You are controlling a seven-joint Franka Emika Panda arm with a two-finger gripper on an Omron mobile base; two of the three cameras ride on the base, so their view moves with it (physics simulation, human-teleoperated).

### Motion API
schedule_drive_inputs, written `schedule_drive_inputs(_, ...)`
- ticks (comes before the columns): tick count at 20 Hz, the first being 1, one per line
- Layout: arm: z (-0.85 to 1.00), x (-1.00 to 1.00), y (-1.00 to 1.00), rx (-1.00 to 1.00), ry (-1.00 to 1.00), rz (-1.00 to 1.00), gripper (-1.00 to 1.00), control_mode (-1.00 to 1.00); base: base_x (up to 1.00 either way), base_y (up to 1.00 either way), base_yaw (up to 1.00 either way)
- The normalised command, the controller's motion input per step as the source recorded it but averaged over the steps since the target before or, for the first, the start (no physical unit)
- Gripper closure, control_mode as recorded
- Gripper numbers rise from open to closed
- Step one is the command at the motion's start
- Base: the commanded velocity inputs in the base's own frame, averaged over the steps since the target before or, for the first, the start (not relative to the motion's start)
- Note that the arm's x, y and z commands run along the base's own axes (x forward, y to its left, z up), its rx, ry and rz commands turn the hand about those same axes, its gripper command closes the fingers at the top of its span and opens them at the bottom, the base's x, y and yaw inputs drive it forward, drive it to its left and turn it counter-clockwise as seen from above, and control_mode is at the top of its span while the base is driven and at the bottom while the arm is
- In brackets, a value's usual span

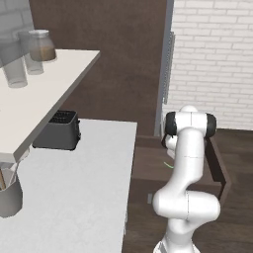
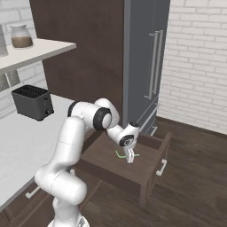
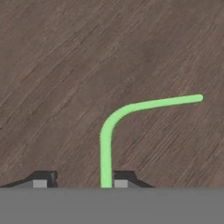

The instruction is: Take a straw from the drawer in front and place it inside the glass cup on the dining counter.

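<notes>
The dark brown drawer (image 2: 150, 176) stands pulled out in front of the cabinets, and its right wall (image 1: 218, 167) shows past the arm. On its wooden floor lies the bright green straw (image 3: 131, 107), bent near one end; its ends (image 2: 118, 154) stick out either side of the hand, and a short piece (image 1: 168, 164) shows beside the arm. My gripper (image 2: 130, 159) reaches down into the drawer. In the hand view my gripper (image 3: 83, 177) straddles the straw: the right fingertip (image 3: 124, 176) is beside it, the left one stands clear. The glass cup and dining counter are out of view.
A white worktop (image 1: 84, 188) with a black toaster (image 1: 58, 129) runs along the left, under a white shelf (image 1: 54, 84) carrying jars and tall glasses. A grey utensil pot (image 1: 10, 195) stands at the near left. A tall grey cabinet (image 2: 146, 66) and brick wall lie behind the drawer.
</notes>
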Motion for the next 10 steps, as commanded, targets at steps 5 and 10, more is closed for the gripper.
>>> schedule_drive_inputs(5, -0.06, 0.01, 0.02, 0.0, 0.0, 0.05, 1.0, -1.0, 0.0, 0.0, 0.0)
schedule_drive_inputs(10, -0.01, 0.0, 0.02, 0.0, 0.0, 0.04, 1.0, -1.0, 0.0, 0.0, 0.0)
